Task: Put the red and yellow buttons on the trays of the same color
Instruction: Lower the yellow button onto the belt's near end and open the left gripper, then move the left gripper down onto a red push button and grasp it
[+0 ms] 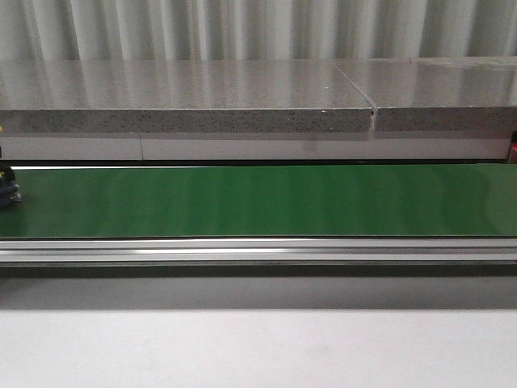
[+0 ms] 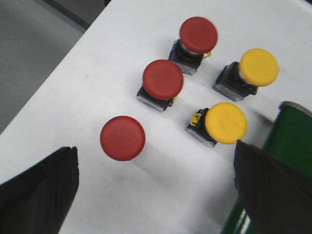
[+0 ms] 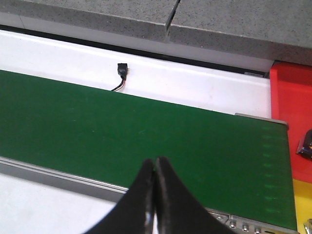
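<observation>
Left end effector released, fingers wide apart at lower corners of frame, above white tabletop. Three red buttons centre to upper frame; two yellow buttons on right, beside green belt at right edge. Right end effector clenched, empty, bottom centre, over green conveyor belt. Red tray at right edge, yellow tray at lower right corner. Front view: mostly bare belt.

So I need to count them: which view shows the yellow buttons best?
The left wrist view: two yellow buttons sit in plain sight beside three red ones. The front and right wrist views show no yellow button.
</observation>
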Controlling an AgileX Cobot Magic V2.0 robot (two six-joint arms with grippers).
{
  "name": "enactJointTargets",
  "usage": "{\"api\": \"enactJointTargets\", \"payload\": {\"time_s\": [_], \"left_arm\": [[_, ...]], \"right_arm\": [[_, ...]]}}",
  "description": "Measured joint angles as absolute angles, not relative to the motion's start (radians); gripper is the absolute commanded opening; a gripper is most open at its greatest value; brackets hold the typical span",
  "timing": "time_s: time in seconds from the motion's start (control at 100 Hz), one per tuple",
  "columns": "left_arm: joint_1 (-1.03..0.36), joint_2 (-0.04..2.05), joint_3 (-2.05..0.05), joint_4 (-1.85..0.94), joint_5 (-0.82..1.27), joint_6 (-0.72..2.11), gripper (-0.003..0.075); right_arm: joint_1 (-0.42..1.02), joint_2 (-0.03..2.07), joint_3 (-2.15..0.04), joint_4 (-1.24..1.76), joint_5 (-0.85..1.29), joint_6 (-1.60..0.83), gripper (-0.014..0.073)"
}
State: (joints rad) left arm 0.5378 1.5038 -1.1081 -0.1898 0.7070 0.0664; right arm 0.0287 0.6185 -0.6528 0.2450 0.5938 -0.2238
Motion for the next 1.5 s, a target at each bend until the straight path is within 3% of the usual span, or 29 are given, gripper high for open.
{"api": "enactJointTargets", "payload": {"time_s": [0.36,1.03,1.15,1.39,1.5], "left_arm": [[0.575,1.698,-1.110,-0.183,0.682,0.055,0.0620],[0.575,1.848,-1.145,-0.176,0.611,0.053,0.0606],[0.575,1.848,-1.145,-0.176,0.596,0.053,0.0511],[0.575,1.848,-1.145,-0.171,0.588,0.053,0.0150],[0.575,1.841,-1.149,-0.169,0.595,0.053,0.0041]], "right_arm": [[0.029,0.619,-0.653,0.245,0.594,-0.224,-0.0067],[0.029,0.619,-0.653,0.245,0.594,-0.224,-0.0067],[0.029,0.619,-0.653,0.245,0.594,-0.224,-0.0067],[0.029,0.619,-0.653,0.245,0.594,-0.224,-0.0067],[0.029,0.619,-0.653,0.245,0.594,-0.224,-0.0067]]}}
